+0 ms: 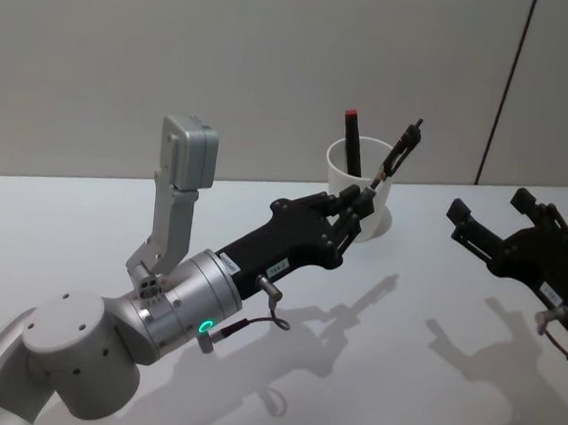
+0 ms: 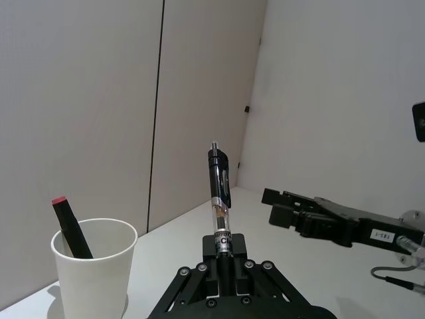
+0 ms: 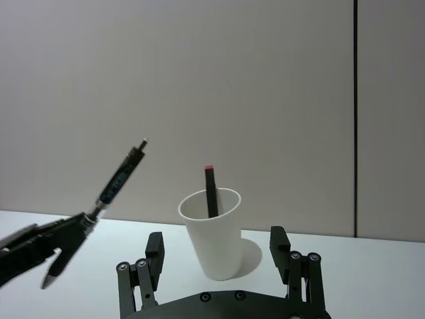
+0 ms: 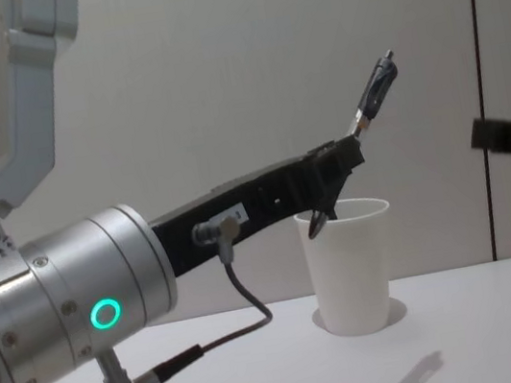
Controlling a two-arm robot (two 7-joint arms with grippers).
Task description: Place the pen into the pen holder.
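My left gripper (image 1: pixel 364 201) is shut on the middle of a black pen (image 1: pixel 399 151), which points up and away at a tilt. The pen (image 2: pixel 220 193) is in the air beside the rim of the pen holder (image 1: pixel 374 220), a white paper cup, outside it and nearer to me. In the chest view the gripper (image 4: pixel 347 153) hangs just above the cup's (image 4: pixel 350 264) left rim. A black marker with a red tip (image 1: pixel 353 139) stands inside the cup. My right gripper (image 1: pixel 491 207) hovers open to the cup's right, holding nothing.
The cup stands near the back of the white table (image 1: pixel 399 379), close to the grey wall. A dark vertical seam (image 1: pixel 505 92) runs down the wall behind my right arm. My left arm's cable (image 1: pixel 256 324) loops just above the tabletop.
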